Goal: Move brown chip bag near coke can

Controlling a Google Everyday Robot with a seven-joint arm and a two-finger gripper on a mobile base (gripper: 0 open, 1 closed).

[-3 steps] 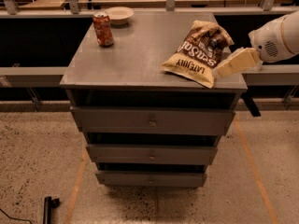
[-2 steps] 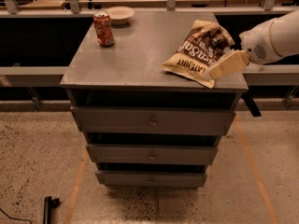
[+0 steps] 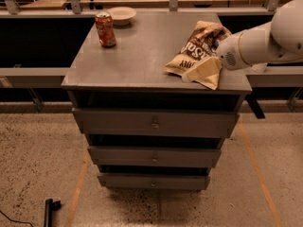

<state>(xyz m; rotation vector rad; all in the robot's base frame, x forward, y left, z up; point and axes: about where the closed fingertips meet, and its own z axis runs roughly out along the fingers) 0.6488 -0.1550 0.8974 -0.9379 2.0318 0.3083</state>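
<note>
Where the brown chip bag (image 3: pixel 195 47) lies, the gripper (image 3: pixel 201 74) seemingly overlaps it.

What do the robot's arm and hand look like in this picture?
The arm is white, thick and smoothly rounded, with a thin yellowish ring around it and a small patch of dark dots on the round wrist. The hand, over the right front of the cabinet top by the brown chip bag, is a cream wedge. No cables show.
</note>
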